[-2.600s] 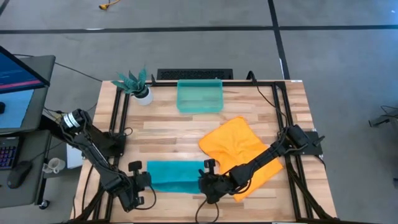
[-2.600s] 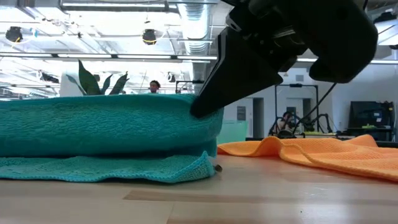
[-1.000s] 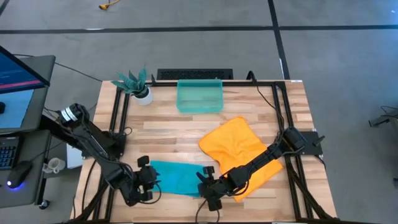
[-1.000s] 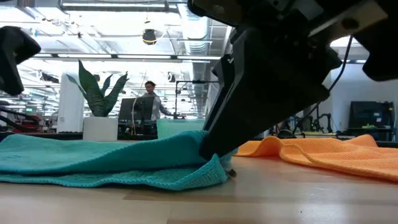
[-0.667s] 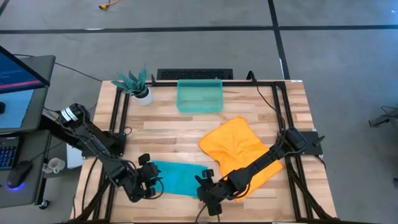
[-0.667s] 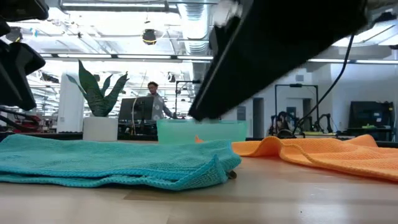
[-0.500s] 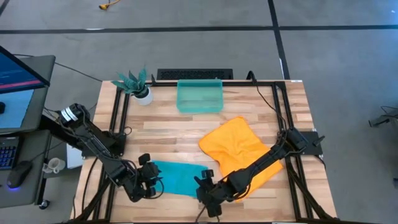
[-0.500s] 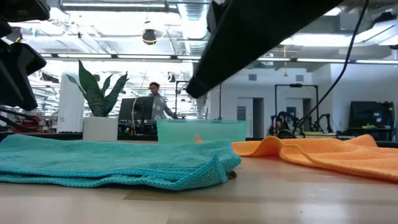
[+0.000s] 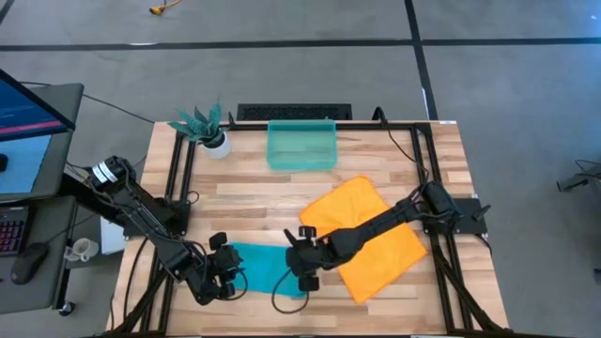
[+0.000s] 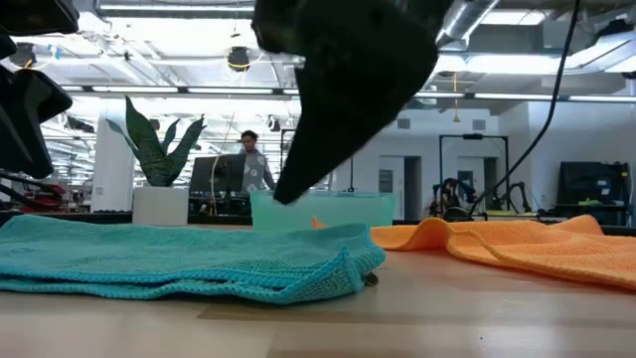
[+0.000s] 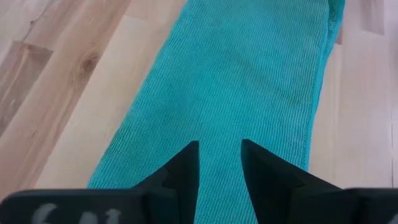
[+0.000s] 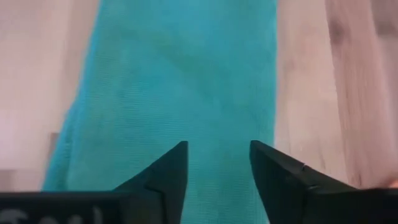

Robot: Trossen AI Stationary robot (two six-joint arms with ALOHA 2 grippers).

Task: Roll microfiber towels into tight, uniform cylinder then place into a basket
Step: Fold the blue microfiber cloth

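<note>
- light is bright and even, coming from overhead; ceiling strip lights (image 10: 149,12) glare white in the low view.
- the right arm (image 10: 348,80) there is a black, unfocused silhouette against the lit room.
- shadows on the wooden table (image 9: 254,202) are soft and faint.
- the right wrist view is softly blurred; the teal towel (image 11: 249,81) weave is sharp in the left wrist view.

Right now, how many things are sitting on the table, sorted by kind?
Towels: 2, the teal towel and the orange towel
Baskets: 1, the basket
Plants: 1, the potted plant
Total: 4
</note>
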